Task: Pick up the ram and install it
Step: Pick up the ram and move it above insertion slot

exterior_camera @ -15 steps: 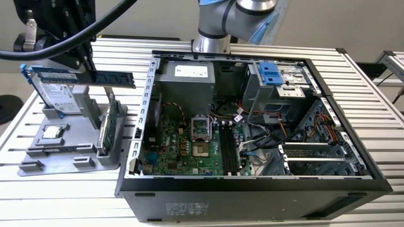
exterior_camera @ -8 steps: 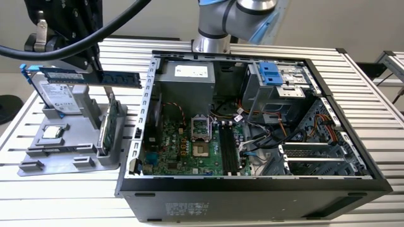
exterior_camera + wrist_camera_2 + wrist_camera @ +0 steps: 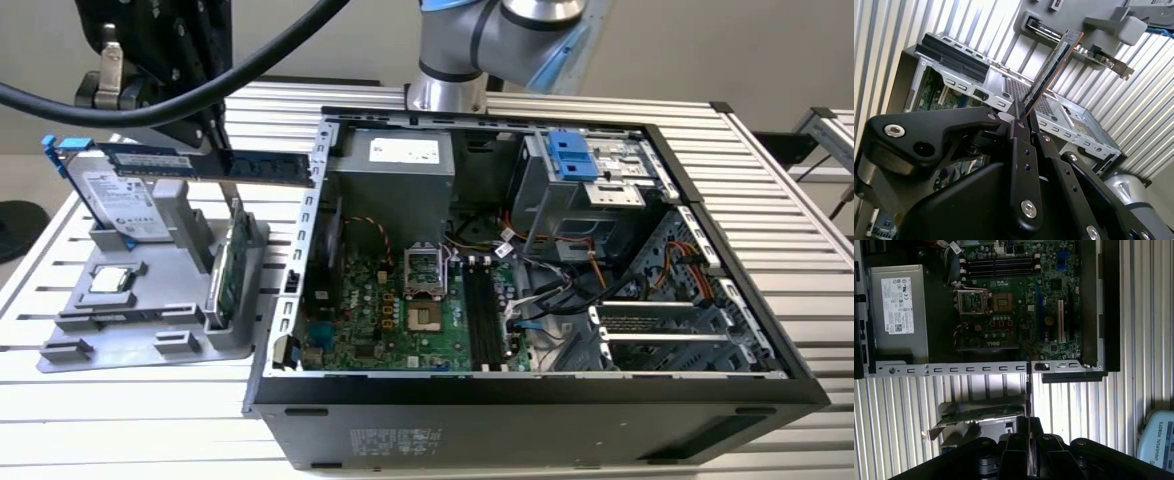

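Aloft, the end effector [image 3: 1026,114] grips the ram [image 3: 200,162] just outside the case wall [image 3: 318,220].

- The computer case [image 3: 534,420] lies open on top; the motherboard [image 3: 374,310] is reachable from above.
- Its perforated side wall [image 3: 316,230] stands between the holder tray [image 3: 120,335] and the board, with the ram [image 3: 267,168], clamped in the gripper [image 3: 211,148], just outside it.
- Loose cables [image 3: 554,290] crowd the memory slots [image 3: 483,315] on the exterior view's right.
- The power supply [image 3: 400,170] and drive cage [image 3: 587,180] line the far side.
- A thick black cable [image 3: 240,78] arcs above the tray.
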`<state>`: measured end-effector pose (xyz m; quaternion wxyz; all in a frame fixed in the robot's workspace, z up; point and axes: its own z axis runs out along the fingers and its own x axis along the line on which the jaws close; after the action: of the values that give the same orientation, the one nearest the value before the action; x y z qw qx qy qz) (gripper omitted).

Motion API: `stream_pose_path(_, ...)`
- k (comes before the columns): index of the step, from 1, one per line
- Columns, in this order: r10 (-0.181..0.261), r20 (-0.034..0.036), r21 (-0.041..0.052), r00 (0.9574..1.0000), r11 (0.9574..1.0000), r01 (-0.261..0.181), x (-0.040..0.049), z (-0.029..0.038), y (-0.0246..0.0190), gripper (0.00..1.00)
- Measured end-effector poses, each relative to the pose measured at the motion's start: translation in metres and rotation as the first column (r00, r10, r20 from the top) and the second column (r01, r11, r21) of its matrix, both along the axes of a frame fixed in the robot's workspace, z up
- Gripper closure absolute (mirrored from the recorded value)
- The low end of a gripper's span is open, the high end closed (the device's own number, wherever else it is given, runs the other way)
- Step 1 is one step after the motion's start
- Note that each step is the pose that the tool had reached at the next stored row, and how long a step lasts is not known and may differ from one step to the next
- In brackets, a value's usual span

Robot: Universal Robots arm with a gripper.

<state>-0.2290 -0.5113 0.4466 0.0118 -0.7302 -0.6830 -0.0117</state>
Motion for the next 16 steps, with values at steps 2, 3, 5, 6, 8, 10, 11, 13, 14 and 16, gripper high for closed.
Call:
stream_pose_path(2,0.000,0.0000,0.0000,1.0000,1.0000,0.000,0.0023,0.0000,0.0000,1.00)
stream_pose_path(3,0.000,-0.0001,0.0000,1.0000,1.0000,0.000,0.0033,0.0000,0.0000,1.00)
stream_pose_path(5,0.000,0.0000,0.0001,1.0000,1.0000,0.000,0.0058,0.0000,0.0000,1.00)
stream_pose_path(6,0.000,-0.0001,-0.0001,1.0000,1.0000,0.000,0.0069,0.0001,0.0000,1.00)
stream_pose_path(8,0.000,-0.0001,0.0000,1.0000,1.0000,0.000,0.0092,0.0000,0.0000,1.00)
stream_pose_path(10,0.000,0.0000,0.0000,1.0000,1.0000,0.000,0.0115,0.0000,0.0000,1.00)
stream_pose_path(11,0.000,-0.0001,-0.0001,1.0000,1.0000,0.000,0.0126,0.0001,0.0000,1.00)
stream_pose_path(13,0.000,-0.0001,-0.0001,1.0000,1.0000,0.000,0.0148,0.0000,0.0000,1.00)
stream_pose_path(14,0.000,-0.0001,0.0000,1.0000,1.0000,0.000,0.0158,0.0000,0.0000,1.00)
stream_pose_path(16,0.000,0.0000,0.0000,1.0000,1.0000,0.000,0.0181,0.0000,0.0000,1.00)
